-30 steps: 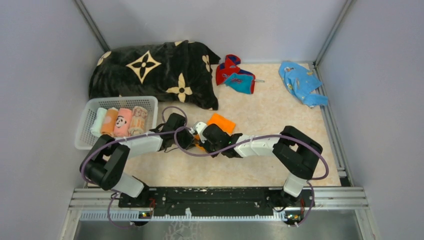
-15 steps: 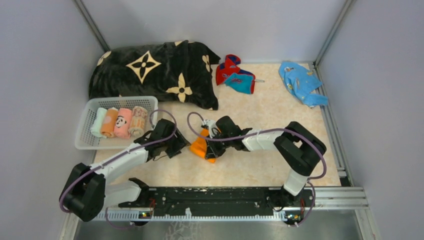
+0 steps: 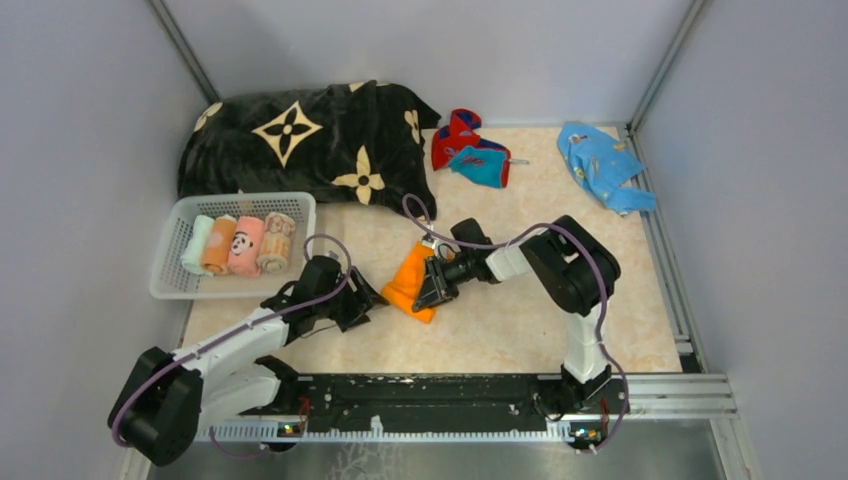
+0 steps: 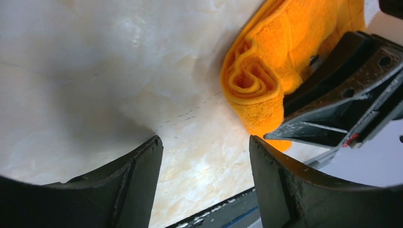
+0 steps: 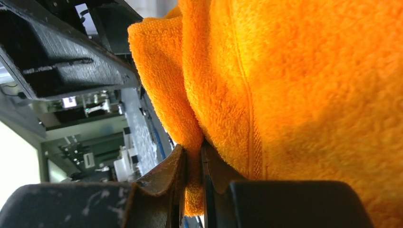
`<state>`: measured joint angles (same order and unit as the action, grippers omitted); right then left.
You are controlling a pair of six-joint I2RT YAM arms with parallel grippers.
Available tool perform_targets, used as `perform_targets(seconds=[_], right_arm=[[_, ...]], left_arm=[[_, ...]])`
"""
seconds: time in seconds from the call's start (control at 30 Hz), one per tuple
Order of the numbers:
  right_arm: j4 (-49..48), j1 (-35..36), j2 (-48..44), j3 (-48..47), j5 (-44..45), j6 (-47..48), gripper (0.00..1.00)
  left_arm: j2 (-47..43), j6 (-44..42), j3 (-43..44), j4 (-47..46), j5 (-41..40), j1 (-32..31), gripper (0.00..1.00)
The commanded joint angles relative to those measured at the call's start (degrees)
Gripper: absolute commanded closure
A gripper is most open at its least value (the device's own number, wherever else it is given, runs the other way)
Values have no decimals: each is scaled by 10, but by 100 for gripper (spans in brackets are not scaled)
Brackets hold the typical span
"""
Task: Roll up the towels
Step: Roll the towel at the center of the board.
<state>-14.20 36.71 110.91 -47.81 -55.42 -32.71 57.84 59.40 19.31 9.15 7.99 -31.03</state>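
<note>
Top external: right gripper (image 3: 430, 288) on towel (image 3: 407, 278)

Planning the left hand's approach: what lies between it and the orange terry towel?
Only bare cream marbled tabletop between left hand and orange towel, per left wrist view.

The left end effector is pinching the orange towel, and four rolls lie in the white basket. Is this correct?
Wrong side: the right end effector is pinching the orange towel, as the right wrist view shows; the left end effector stands open beside it. Four rolls lie in the white basket.
</note>
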Motion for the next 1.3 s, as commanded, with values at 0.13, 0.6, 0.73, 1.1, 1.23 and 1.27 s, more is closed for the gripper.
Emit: perform_targets(seconds=[0.13,0.6,0.73,1.1,1.23,1.27], right_arm=[[46,-24,39,-56,-32,-31,90],[178,-24,-23,-100,47,54,77],[257,-7,-79,-118,130,121,68],[314,151,-245,-106,459,281,57],[292,211,-249,-93,527,310,57],[290,227,-245,-92,545,318,57]], left_arm=[[71,19,2,-143,58,2,27],[162,95,-9,-149,-9,2,47],[179,95,-3,-137,-17,2,48],[221,99,10,-121,-7,2,48],[219,103,6,-116,-11,2,48],[217,103,5,-116,-11,2,48]])
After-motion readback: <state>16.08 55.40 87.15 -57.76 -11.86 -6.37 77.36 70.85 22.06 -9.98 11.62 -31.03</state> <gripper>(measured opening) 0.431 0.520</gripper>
